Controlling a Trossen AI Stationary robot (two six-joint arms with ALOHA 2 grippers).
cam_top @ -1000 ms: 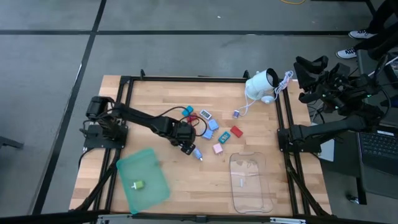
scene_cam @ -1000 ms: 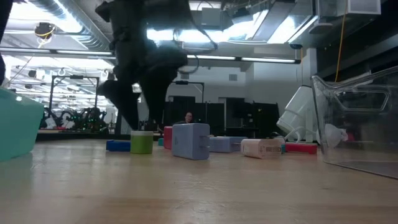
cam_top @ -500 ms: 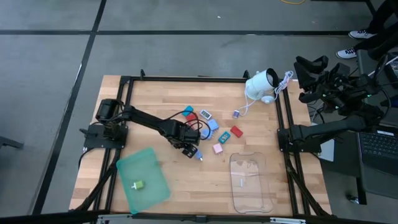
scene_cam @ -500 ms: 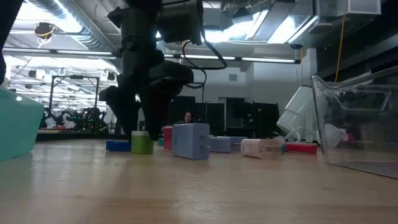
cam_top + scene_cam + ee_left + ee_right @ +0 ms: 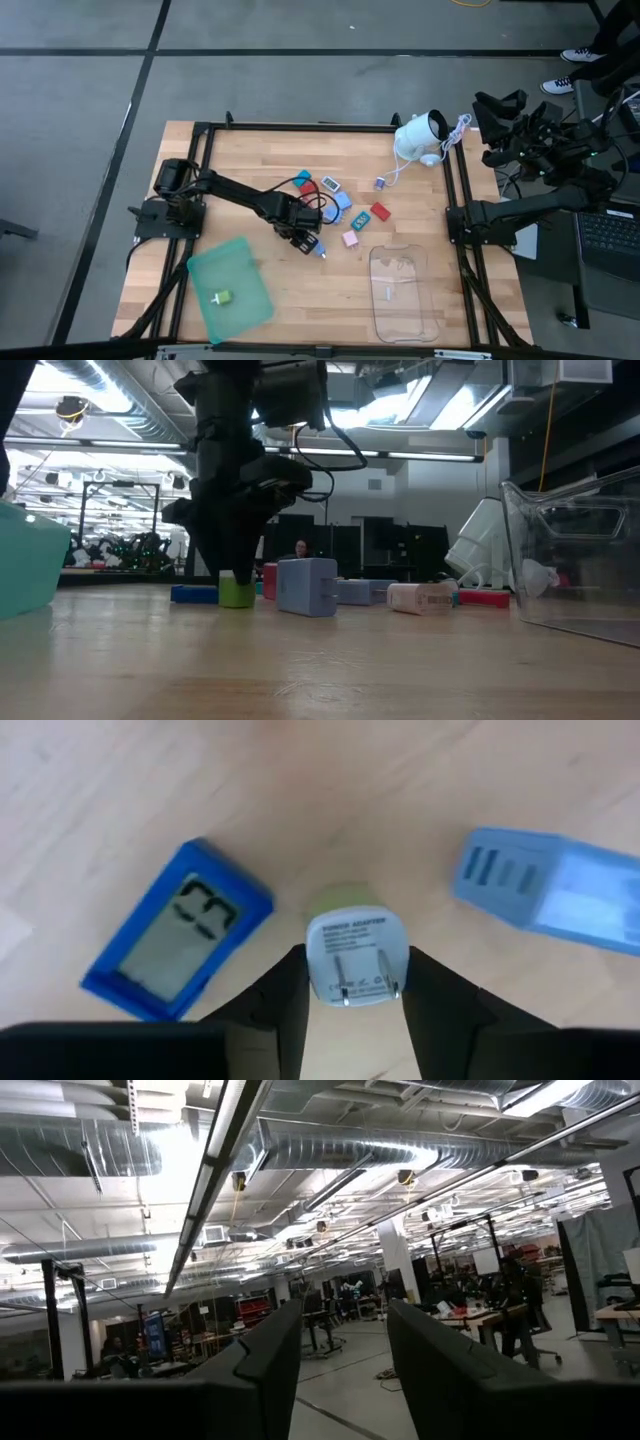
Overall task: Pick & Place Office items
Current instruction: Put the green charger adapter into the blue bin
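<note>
My left gripper (image 5: 306, 240) stands over the middle of the table, shut on a small green charger with a white pronged face (image 5: 355, 955), which shows as a green block in the low view (image 5: 237, 593). Beside it lie a blue display piece (image 5: 175, 945) and a light blue adapter (image 5: 550, 900). More office items lie scattered beyond: blue (image 5: 303, 178), red (image 5: 380, 211), pink (image 5: 350, 238), teal (image 5: 360, 222). My right gripper (image 5: 345, 1315) waits off the table's right side, open, holding nothing. My left gripper pinches the charger by two opposite sides (image 5: 315, 960) between its two fingers (image 5: 285, 995). The fingers come from above, pointing down. The charger stands upright with its pronged white face up and its green bottom (image 5: 237, 601) on the table.
A green tray (image 5: 232, 288) with one small green piece (image 5: 222, 297) lies at the near left, a clear tray (image 5: 402, 290) at the near right. A white rounded device with a cord (image 5: 420, 135) sits at the far right. A lavender charger (image 5: 307, 586) stands close by.
My left gripper has moved a little toward the table's right and near edges, come down over the green charger and shut its fingers on the charger's sides. The charger stays on the table.
</note>
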